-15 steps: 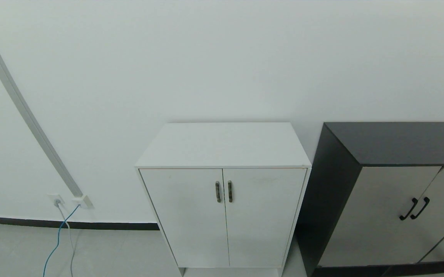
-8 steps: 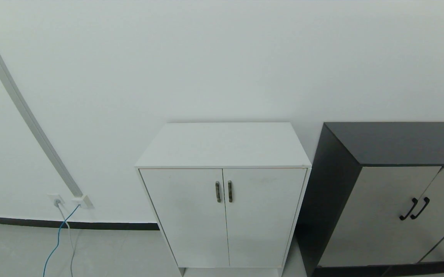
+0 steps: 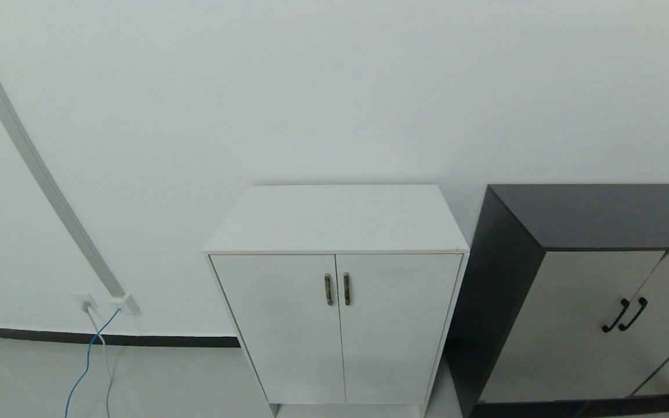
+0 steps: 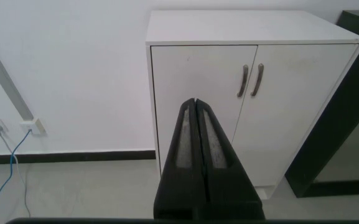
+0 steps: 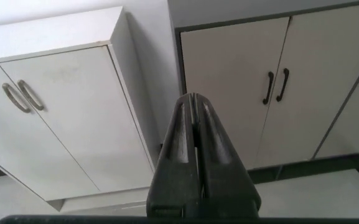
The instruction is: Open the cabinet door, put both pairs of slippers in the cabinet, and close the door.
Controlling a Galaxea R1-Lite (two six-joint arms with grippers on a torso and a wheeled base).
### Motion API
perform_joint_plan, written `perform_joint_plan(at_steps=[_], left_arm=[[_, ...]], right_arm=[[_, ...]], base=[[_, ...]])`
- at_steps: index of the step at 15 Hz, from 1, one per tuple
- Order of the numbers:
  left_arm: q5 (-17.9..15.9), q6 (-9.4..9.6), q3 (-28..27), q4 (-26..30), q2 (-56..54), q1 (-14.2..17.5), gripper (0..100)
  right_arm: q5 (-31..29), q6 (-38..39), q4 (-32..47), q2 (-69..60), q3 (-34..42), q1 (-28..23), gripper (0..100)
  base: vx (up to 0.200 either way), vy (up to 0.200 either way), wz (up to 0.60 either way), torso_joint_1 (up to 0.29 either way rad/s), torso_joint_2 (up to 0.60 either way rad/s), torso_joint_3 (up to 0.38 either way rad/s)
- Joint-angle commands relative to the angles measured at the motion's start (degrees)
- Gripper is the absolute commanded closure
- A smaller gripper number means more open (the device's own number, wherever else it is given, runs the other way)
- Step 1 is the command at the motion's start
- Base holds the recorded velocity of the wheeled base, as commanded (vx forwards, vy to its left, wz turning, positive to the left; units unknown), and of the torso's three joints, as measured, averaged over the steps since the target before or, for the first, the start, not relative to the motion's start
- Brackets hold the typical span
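A white two-door cabinet (image 3: 337,278) stands against the wall with both doors closed; two metal handles (image 3: 337,289) sit side by side at the middle seam. My left gripper (image 4: 195,106) is shut with nothing in it, held some way back from the white cabinet (image 4: 254,93) and facing its left door. My right gripper (image 5: 193,99) is also shut and empty, held back from the fronts, in line with the gap between the white cabinet (image 5: 61,106) and a dark one.
A black cabinet with grey doors and black handles (image 3: 589,290) stands close on the right of the white one. A wall socket (image 3: 86,302) with a blue cable (image 3: 87,360) and a slanting conduit (image 3: 32,157) are on the left. Grey floor lies in front.
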Motion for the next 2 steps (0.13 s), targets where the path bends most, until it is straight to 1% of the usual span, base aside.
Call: perform_joint_plan(at_steps=[1, 2], left_arm=[[0.09, -0.02, 0.01, -0.01, 0.07, 0.02, 100], [0.00, -0.02, 0.01, -0.01, 0.07, 0.02, 100]], right_arm=[[0.10, -0.09, -0.01, -0.01, 0.00, -0.02, 100], [0.10, -0.09, -0.01, -0.01, 0.00, -0.02, 100]], base=[[0.000, 0.000, 0.00, 0.000, 0.00, 0.000], [0.000, 0.000, 0.00, 0.000, 0.00, 0.000]])
